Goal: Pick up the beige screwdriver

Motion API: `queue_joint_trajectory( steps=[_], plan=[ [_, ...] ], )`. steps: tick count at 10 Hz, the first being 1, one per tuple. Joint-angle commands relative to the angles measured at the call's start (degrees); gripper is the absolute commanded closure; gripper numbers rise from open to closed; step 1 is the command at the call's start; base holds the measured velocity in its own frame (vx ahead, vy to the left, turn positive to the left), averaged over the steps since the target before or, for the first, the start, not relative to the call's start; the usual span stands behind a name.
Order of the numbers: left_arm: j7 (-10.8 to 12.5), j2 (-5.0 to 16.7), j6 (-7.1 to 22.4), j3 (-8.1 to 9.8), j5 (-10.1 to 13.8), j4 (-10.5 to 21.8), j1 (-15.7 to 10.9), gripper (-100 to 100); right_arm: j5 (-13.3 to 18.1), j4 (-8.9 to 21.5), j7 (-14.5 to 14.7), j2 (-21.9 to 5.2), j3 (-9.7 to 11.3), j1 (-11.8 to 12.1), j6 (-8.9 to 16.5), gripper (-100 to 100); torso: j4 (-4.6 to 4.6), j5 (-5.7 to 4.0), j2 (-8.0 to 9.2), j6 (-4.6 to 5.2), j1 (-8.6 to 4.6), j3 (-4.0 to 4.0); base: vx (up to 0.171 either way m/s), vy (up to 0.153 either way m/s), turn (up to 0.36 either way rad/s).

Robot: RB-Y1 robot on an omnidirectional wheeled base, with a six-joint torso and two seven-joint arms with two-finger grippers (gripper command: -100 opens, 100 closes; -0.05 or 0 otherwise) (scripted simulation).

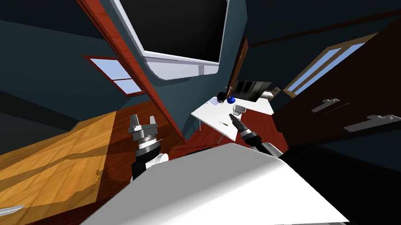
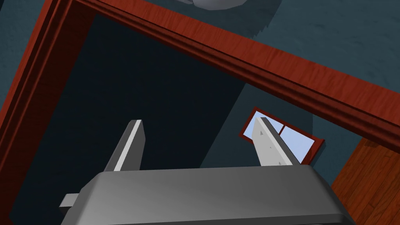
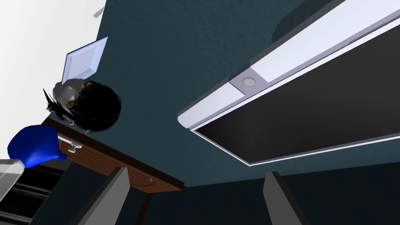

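A small thin tan stick, likely the screwdriver (image 1: 224, 124), lies on the white table (image 1: 211, 112) near its front edge. My right gripper (image 1: 232, 116) hovers over the table just right of it, fingers open with nothing between them (image 3: 195, 195). The right wrist view looks past the table's things: a blue object (image 3: 35, 145), a black round object (image 3: 95, 106) and a pale flat tray (image 3: 84, 58). My left gripper (image 1: 142, 120) is held up over the wooden floor by the red door frame, open and empty (image 2: 197, 121).
A grey cup-like thing (image 1: 239, 109), the blue object (image 1: 231, 100) and the black round object (image 1: 221, 96) stand on the table behind my right gripper. A dark cabinet with handles (image 1: 353, 109) is close on the right. A large wall screen (image 1: 178, 24) hangs above.
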Motion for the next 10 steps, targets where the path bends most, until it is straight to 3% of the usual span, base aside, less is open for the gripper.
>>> queue_joint_trajectory(
  steps=[1,2,3,4,5,6,8,9,10],
  plan=[
    [0.0,0.0,0.0,0.00,0.0,0.0,0.0,0,0.5,0.8,-0.7,-2.9,-0.7,2.9,2.1,-100,0.00,0.00,0.00,0.00,0.00,0.00,0.042,0.031,0.105],
    [0.0,0.0,0.0,0.00,0.0,0.0,0.0,0,0.5,0.8,-0.7,-4.6,-0.7,3.0,2.1,-100,-0.01,0.00,-0.04,-0.01,0.02,-0.02,0.039,0.030,0.042],
    [0.0,0.0,0.0,0.00,0.0,0.0,0.0,0,0.8,1.4,-1.4,-6.4,-1.5,5.2,3.7,-100,-0.01,0.00,-0.04,0.00,0.01,-0.03,0.044,0.040,0.093],
    [0.0,0.0,0.0,0.00,0.0,0.0,0.0,0,0.8,1.4,-1.4,-8.4,-1.5,5.9,3.7,-100,-0.01,0.01,-0.06,-0.01,0.05,-0.03,0.031,0.028,0.049],
    [0.0,0.0,0.0,0.00,0.0,0.0,0.0,0,0.8,1.4,-1.4,-8.9,-1.5,5.9,3.7,-100,-0.01,0.00,-0.02,0.01,0.02,-0.01,0.008,0.008,-0.011],
    [0.0,0.0,0.0,0.00,0.0,0.0,0.0,0,1.0,2.0,-2.1,-11.1,-2.2,8.8,5.3,-100,0.01,-0.01,0.04,0.00,-0.04,0.02,0.028,0.013,0.101],
    [0.0,0.0,0.0,0.00,0.0,0.0,0.0,0,1.0,2.0,-2.1,-12.9,-2.2,8.8,5.3,-100,0.00,-0.01,0.00,0.00,-0.03,0.00,0.020,0.015,0.024],
    [0.0,0.0,0.0,0.00,0.0,0.0,0.0,0,1.3,2.6,-2.8,-15.3,-3.0,11.8,6.9,-100,0.01,-0.01,0.04,0.00,-0.04,0.02,0.029,0.026,0.117],
    [0.0,0.0,0.0,0.00,0.0,0.0,0.0,0,1.3,2.6,-2.8,-17.0,-3.0,11.8,6.9,-100,0.00,-0.01,0.00,-0.01,-0.01,0.00,0.035,0.019,0.055]
  ],
)
